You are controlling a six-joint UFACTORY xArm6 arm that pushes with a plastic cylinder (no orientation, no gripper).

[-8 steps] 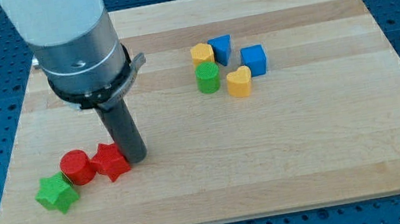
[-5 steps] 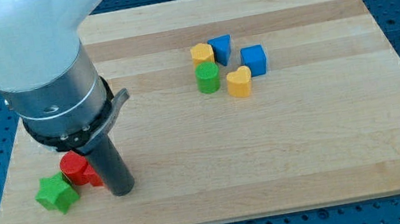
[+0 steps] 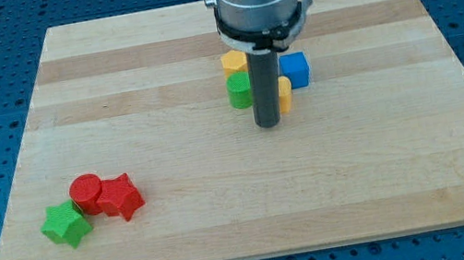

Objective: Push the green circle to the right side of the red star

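I carry no pincer, only a rod, so there is nothing to spread or press together; my tip (image 3: 269, 126) rests on the board just at the view's lower right of the green circle (image 3: 240, 91), with the yellow block (image 3: 284, 94) half hidden behind the rod. The green circle sits in the cluster with the other yellow block (image 3: 232, 61) and the blue cube (image 3: 295, 69). It is well apart from the red star (image 3: 119, 196) at the lower left, so I judge the whole push is left to do.
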